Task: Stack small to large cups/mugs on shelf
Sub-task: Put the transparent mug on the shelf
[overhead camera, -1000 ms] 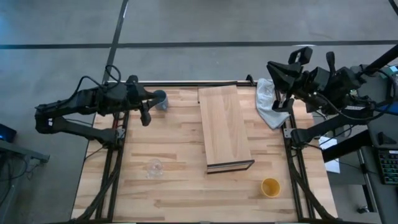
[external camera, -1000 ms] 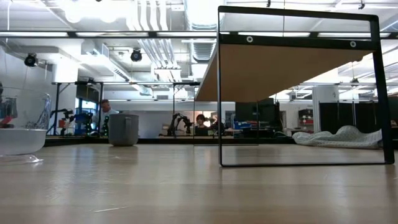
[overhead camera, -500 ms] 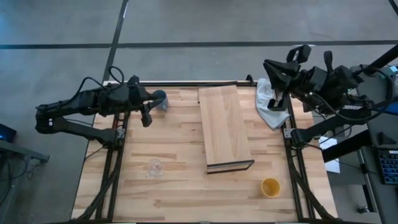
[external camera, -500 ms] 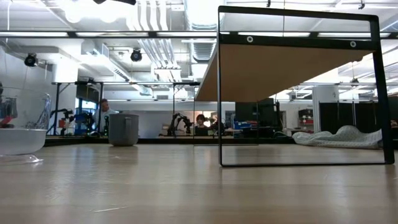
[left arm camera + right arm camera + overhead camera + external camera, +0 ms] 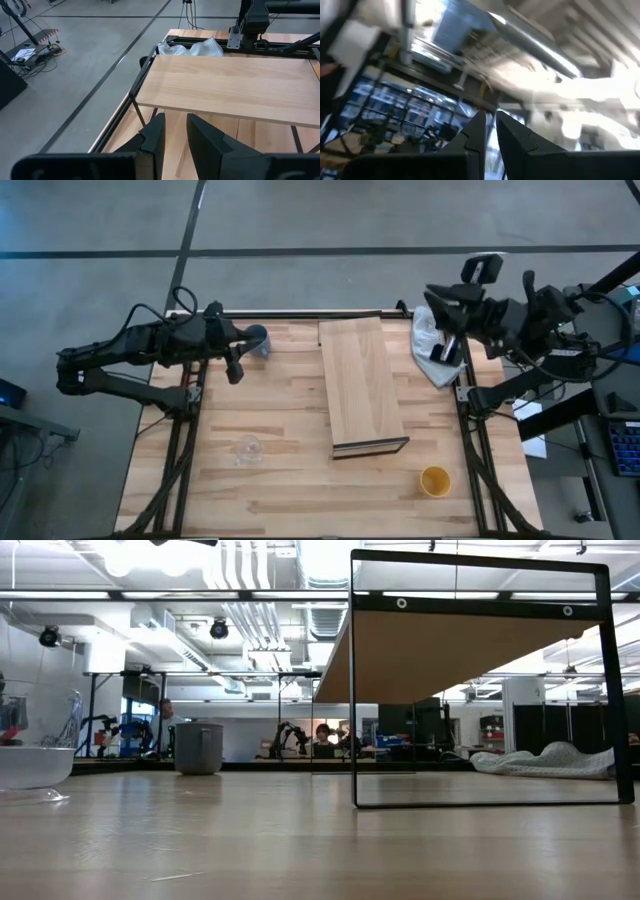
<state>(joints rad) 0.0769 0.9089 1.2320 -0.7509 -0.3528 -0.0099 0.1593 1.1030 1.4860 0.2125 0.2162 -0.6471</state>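
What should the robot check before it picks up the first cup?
1. Shelf top bare, ready for cups: ok.
2. Glass cup upright on the table, nothing touching it: ok.
3. Mug upright, by the left gripper at the far edge: ok.
4. Yellow cup alone near the front right corner: ok.
5. Left gripper empty, fingers a little apart: ok.
6. Right gripper aimed at the table: not ok, its camera looks up at the ceiling; it is raised over the cloth.
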